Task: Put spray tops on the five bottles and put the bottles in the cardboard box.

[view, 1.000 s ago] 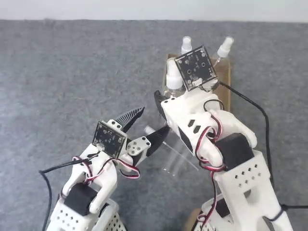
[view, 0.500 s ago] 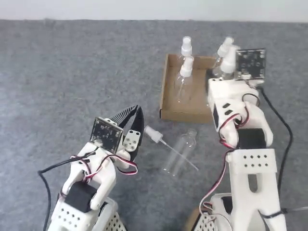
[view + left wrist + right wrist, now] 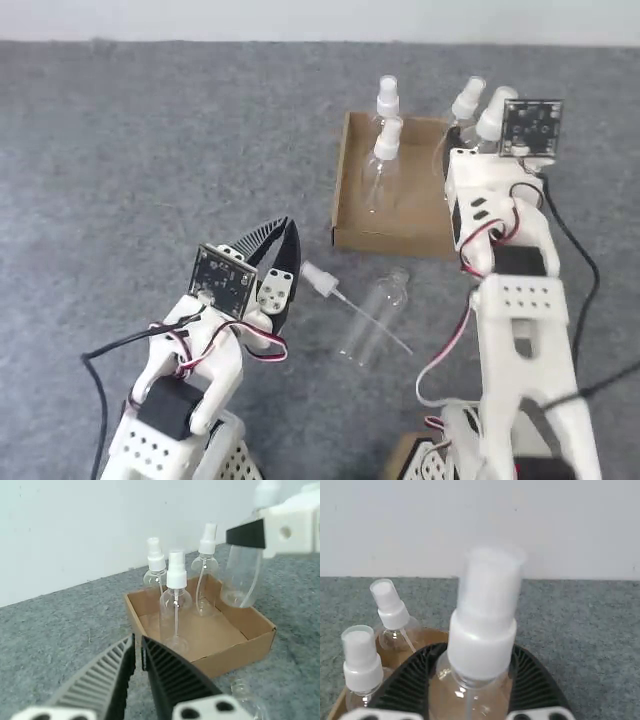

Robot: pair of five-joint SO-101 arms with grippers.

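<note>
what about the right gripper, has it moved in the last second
Yes. The right gripper, shut on a capped bottle, swung from the cardboard box's left side to its right side.

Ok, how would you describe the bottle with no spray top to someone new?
Find the cardboard box at the far side of the grey mat. Just in front of its near wall, a clear bottle lies on its side. Unlike the capped bottles upright in the box, its neck is bare, and the tube of a loose spray top lies across it.
</note>
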